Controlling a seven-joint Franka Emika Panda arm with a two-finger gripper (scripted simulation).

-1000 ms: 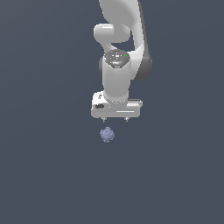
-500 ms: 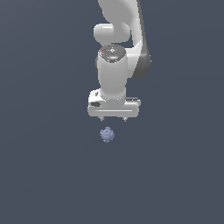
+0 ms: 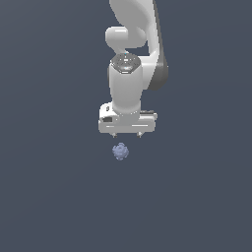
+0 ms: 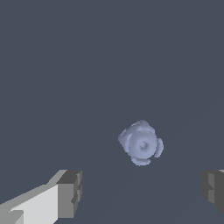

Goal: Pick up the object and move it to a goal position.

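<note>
Below the white gripper (image 3: 127, 134), on the exterior view, sits the ball (image 3: 120, 151): small, pale blue-lavender, knobbly, resting on the dark surface (image 3: 54, 197) and not touched by anything. It lies slightly toward the exterior view's left of the gripper's midline.

Wrist view: the ball (image 4: 141, 143) shows between the two grey fingertips (image 4: 70, 193) but ahead of them, not yet between the pads. Fingers spread wide, nothing held. Released.

Step in hand, by my reading: the approach. Hovering above the ball; pickup not begun, carry to goal not begun.

Next move calls for: a small sideways correction to centre the ball between the pads, then a straight descent until the fingertips flank it, then a squeeze. Lumpy, round shape may roll or squirt out if the pads meet it off-centre.

Surface: flat, uniform slate grey, no marks, edges or texture visible. No goal marker visible in either view. Room: nothing to report beyond the same grey field.
</note>
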